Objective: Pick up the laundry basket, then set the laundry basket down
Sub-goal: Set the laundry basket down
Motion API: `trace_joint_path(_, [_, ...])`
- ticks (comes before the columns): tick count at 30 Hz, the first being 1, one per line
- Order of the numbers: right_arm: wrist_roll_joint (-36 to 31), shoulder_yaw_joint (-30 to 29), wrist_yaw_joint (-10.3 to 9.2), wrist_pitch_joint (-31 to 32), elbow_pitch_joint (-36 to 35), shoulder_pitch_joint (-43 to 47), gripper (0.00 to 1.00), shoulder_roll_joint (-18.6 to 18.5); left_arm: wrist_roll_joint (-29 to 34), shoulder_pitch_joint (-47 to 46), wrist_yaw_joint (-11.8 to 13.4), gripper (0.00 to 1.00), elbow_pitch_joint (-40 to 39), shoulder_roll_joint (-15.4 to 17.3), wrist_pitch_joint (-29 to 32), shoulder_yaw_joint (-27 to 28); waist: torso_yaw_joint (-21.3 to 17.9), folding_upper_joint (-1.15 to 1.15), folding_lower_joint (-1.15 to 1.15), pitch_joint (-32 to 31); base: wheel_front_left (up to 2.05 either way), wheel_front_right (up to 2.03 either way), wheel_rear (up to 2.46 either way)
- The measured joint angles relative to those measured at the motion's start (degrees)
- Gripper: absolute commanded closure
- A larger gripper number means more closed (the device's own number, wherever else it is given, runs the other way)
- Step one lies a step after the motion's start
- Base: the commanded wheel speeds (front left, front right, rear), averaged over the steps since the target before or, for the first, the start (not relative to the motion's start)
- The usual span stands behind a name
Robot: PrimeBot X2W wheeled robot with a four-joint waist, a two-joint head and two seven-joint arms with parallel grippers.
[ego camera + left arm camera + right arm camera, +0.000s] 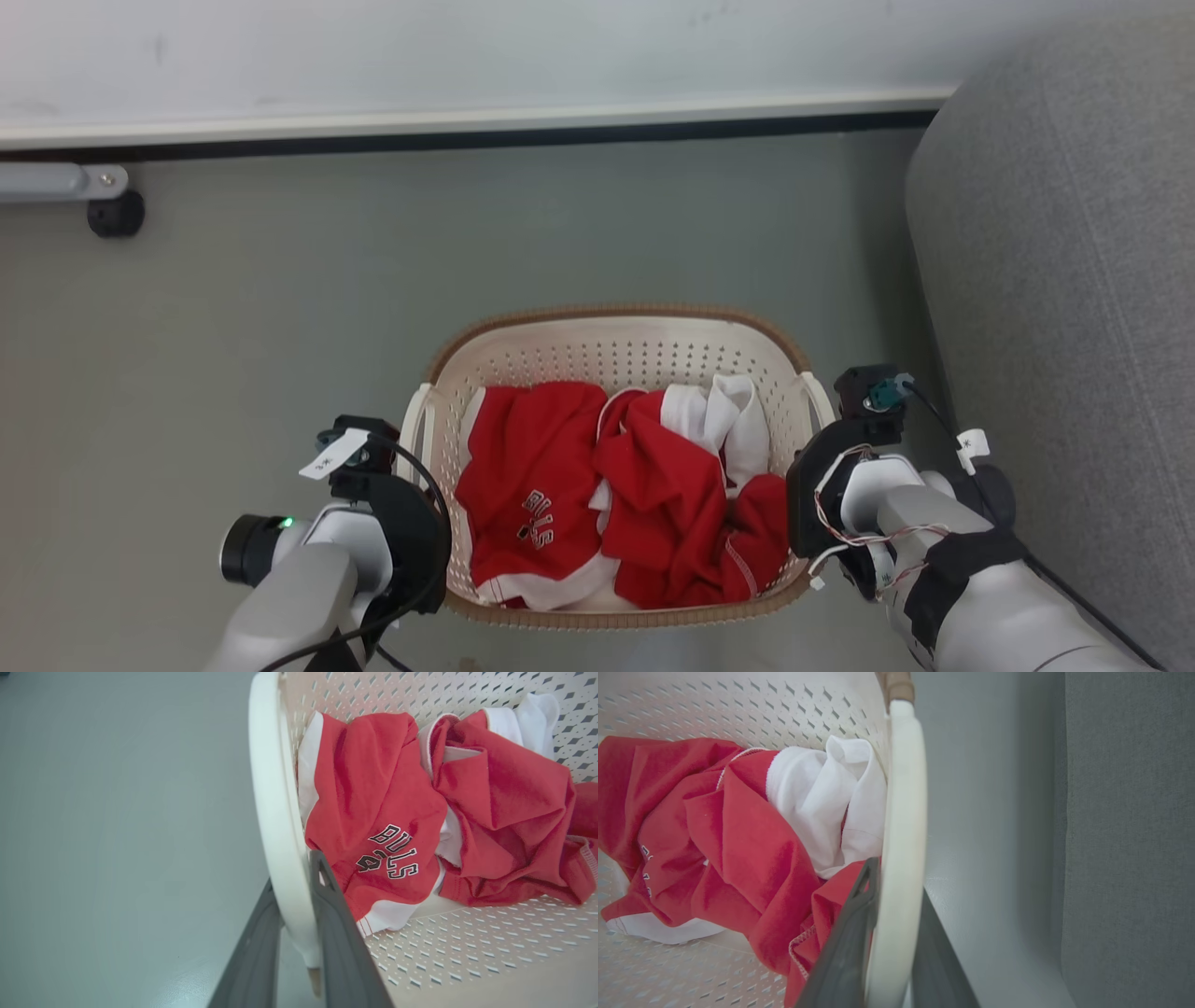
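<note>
Head view gives the layout. The laundry basket (618, 347) sits near the robot on or just over the grey-green floor (233, 327); cannot tell which. A grey sofa (1055, 280) is just right of it.

The left arm (299, 588) and right arm (943, 560) reach in from the near edge, one at each side, wrists turned down.

Wrist views give the grip:
- The left gripper (293, 872) has narrow jaws clamped on the white left handle (266, 788), one finger inside and one outside.
- The right gripper (896, 882) pinches the right handle (903, 788) the same way.

Basket has cream perforated walls and a brown woven-look rim. It holds red garments (373, 812) lettered "BULLS", with a white cloth (822, 798) at far right.
</note>
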Motion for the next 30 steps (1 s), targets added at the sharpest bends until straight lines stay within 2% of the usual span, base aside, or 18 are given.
trace_joint_path(30, [-0.5, -1.0, 0.08, -8.4, 1.5, -12.0, 1.0, -0.4, 1.3, -12.6, 1.5, 1.0, -0.8, 0.8, -5.0, -0.2, -0.3, 0.0, 0.0, 18.9, 0.0, 0.0, 0.0])
